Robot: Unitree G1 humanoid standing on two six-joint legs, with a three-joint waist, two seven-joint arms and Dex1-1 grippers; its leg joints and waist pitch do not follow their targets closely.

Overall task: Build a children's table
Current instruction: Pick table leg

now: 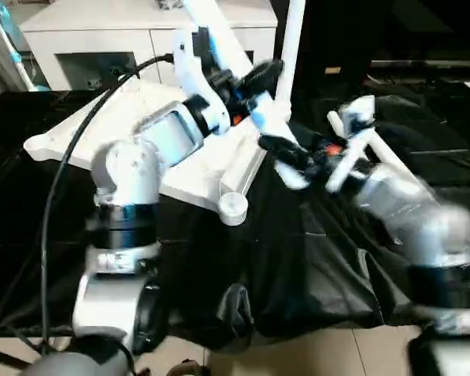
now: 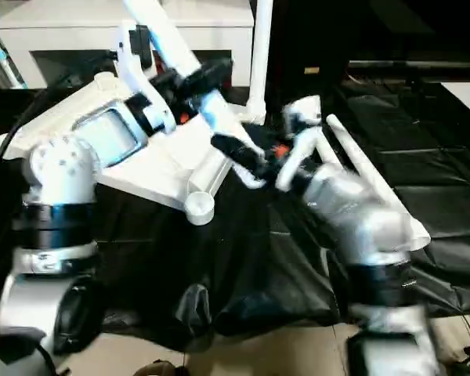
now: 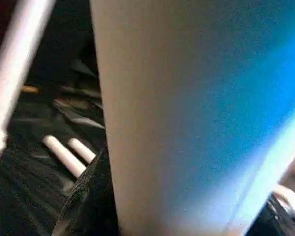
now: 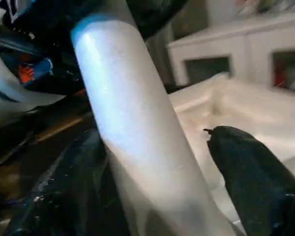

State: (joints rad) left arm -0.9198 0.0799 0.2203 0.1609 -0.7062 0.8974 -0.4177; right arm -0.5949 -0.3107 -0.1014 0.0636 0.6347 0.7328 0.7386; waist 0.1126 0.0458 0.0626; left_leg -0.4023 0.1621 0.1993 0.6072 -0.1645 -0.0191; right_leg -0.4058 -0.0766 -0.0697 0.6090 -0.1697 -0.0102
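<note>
The white table top lies upside down on the black-covered work table, with a round corner socket nearest me. One leg stands upright in the far right corner. A second leg leans over the top's right edge. My left gripper is shut on that leaning leg at mid-length; it looms close in the left wrist view. Lower down, my right gripper stands open around the same leg, and one black finger is clear of it.
Two loose legs lie on the black cover to the right, their ends side by side. A white cabinet stands behind the table. A black cable runs along my left arm.
</note>
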